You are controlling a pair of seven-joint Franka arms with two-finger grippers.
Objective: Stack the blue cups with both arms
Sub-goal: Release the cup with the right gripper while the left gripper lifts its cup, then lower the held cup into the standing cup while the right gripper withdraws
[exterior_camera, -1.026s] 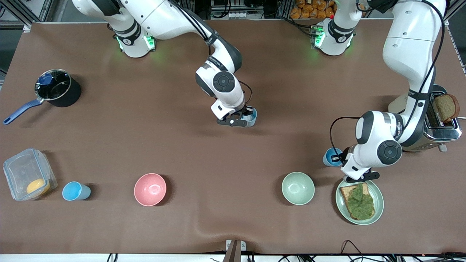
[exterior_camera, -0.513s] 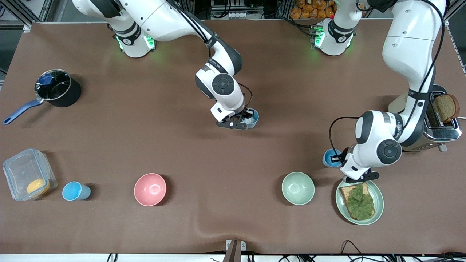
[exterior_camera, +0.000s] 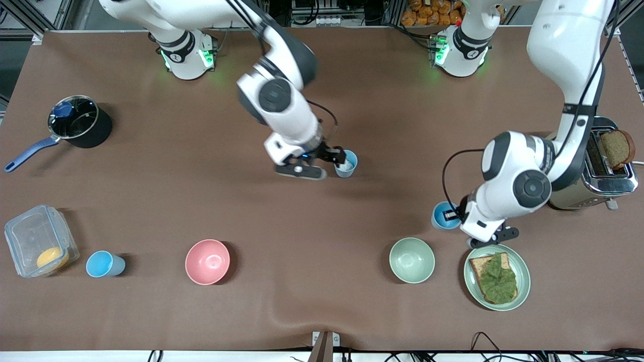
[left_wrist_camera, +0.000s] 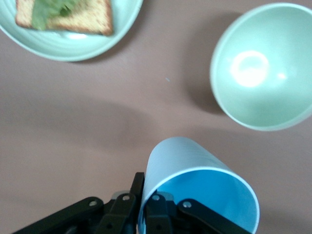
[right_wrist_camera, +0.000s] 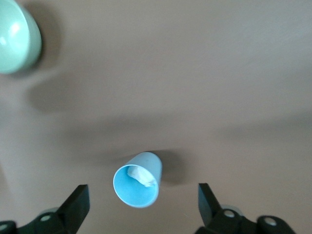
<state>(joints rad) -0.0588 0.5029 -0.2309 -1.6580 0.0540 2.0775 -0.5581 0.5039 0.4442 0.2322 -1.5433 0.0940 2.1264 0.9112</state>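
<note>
So here's the rundown, clock directions read off the front view, 12 being the arms' bases:

Surface: brown mat table (exterior_camera: 201, 191), a bit wrinkled at the 6 o'clock edge. Metal framing and a crate of orange stuff (exterior_camera: 432, 12) sit past the 12 o'clock edge.

Cups: three blue ones. A pale cup (exterior_camera: 346, 163) with a white patch inside stands near the middle, also seen in the right wrist view (right_wrist_camera: 137, 180). A bright held cup (exterior_camera: 444, 215) is toward the left arm's end (left_wrist_camera: 195, 183). A lone cup (exterior_camera: 103, 264) stands around 8 o'clock, just beside the plastic box (exterior_camera: 37, 241).

Bowls: two, a pink bowl (exterior_camera: 207, 261) and a pale green bowl (exterior_camera: 411, 260), both at the 6 o'clock side.

Other stuff: one pot (exterior_camera: 80, 120) with a blue handle at 10 o'clock, one toaster (exterior_camera: 611, 166) with bread sticking out at 3 o'clock, one green plate (exterior_camera: 523, 281) with toast and lettuce on it.

Right gripper (exterior_camera: 322, 163): jaws spread wide, holding nothing, over the table at the pale cup's 9 o'clock. In its wrist view the cup stands free between the two fingers (right_wrist_camera: 73, 207), touching neither.

Left gripper (exterior_camera: 455, 213): pinching the wall of the held cup at its rim, one finger inside, one outside. The cup hangs tilted over the table at the green bowl's 1 o'clock.
</note>
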